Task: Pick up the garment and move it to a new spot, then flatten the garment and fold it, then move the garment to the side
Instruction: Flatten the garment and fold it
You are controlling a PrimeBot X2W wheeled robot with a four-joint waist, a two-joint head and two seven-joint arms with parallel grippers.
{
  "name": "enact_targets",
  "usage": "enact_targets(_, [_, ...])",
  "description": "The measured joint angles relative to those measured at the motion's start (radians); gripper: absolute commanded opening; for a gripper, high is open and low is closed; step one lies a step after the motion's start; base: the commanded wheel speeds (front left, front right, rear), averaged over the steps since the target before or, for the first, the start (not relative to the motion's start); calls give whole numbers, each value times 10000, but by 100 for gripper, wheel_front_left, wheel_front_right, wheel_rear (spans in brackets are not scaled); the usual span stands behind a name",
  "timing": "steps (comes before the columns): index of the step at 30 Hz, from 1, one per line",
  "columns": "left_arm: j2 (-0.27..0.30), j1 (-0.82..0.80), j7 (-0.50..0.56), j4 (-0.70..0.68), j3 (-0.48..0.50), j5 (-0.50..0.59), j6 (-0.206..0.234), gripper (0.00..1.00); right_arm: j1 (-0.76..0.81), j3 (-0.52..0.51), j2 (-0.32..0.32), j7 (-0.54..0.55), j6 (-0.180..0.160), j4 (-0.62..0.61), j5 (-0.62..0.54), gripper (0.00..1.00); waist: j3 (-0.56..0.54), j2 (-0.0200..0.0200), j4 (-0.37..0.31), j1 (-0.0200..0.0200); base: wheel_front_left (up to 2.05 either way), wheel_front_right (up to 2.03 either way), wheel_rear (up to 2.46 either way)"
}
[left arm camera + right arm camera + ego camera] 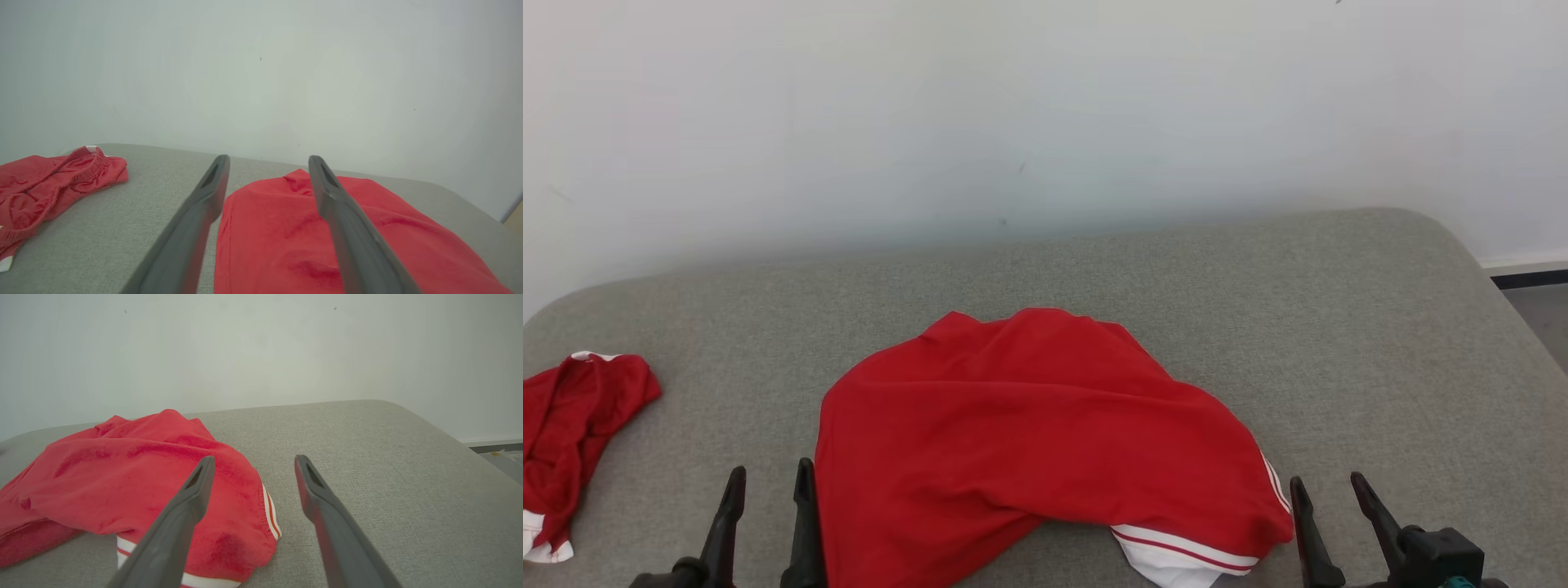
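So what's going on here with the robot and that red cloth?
A two-armed robot is dealing with a rumpled red garment with white striped trim, lying on the grey fabric surface. It isn't flattened or folded yet. The left gripper and right gripper are both open, flanking its near edge, holding nothing. Another bunched-up red garment lies at the left.

Bright even light, soft shadows, sharp focus.

The garment [1029,425] filled the space between the left fingers [805,514] and the right fingers [1376,510]. Ahead of the right fingers and to their right, the grey top [1380,343] was bare, with room to pass. Another red cloth [572,425] lay left of the left fingers. A wall [1045,122] stood ahead.
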Motion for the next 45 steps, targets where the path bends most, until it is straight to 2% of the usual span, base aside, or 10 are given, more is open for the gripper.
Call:
enact_targets(6, [-157,24,0,290,-10,320,-213,100,13,-307,0,913,0,443,10,100,4,0,57,1,0,0,0])
enact_targets(12, [-228,39,0,571,21,449,-328,100,-952,-675,0,2708,0,1078,58,100,203,0,78,1,0,0,0])
enact_targets(18, [-267,22,0,740,-2,533,-445,100,-2034,-966,-205,4729,0,2251,-29,100,437,1,317,2,0,0,0])
enact_targets(27, [-297,-57,0,788,19,581,-558,100,-3043,-729,-433,5375,0,3837,205,100,758,1,765,3,0,0,0])
enact_targets(31, [-301,-129,0,784,12,617,-596,100,-3376,-704,-510,5313,0,4381,205,100,925,0,931,2,0,0,0])
enact_targets(33, [-303,-186,0,782,10,619,-600,100,-3505,-648,-523,5248,0,4564,247,44,999,1,1000,2,0,0,0])
enact_targets(34, [-305,-194,0,782,8,619,-602,100,-3571,-612,-537,5212,0,4654,267,37,1031,1,1026,2,0,0,0])
enact_targets(35, [-305,-194,0,786,8,619,-602,100,-3631,-581,-548,5164,0,4727,276,15,1057,0,1044,2,0,0,0])
enact_targets(36, [-305,-194,0,786,8,619,-602,100,-3631,-581,-548,5164,0,4727,276,0,1057,0,1044,2,0,0,0])
enact_targets(45, [-314,-202,0,807,96,619,-596,100,-3968,-510,-819,4437,0,4913,449,0,1068,1,839,2,0,0,0])
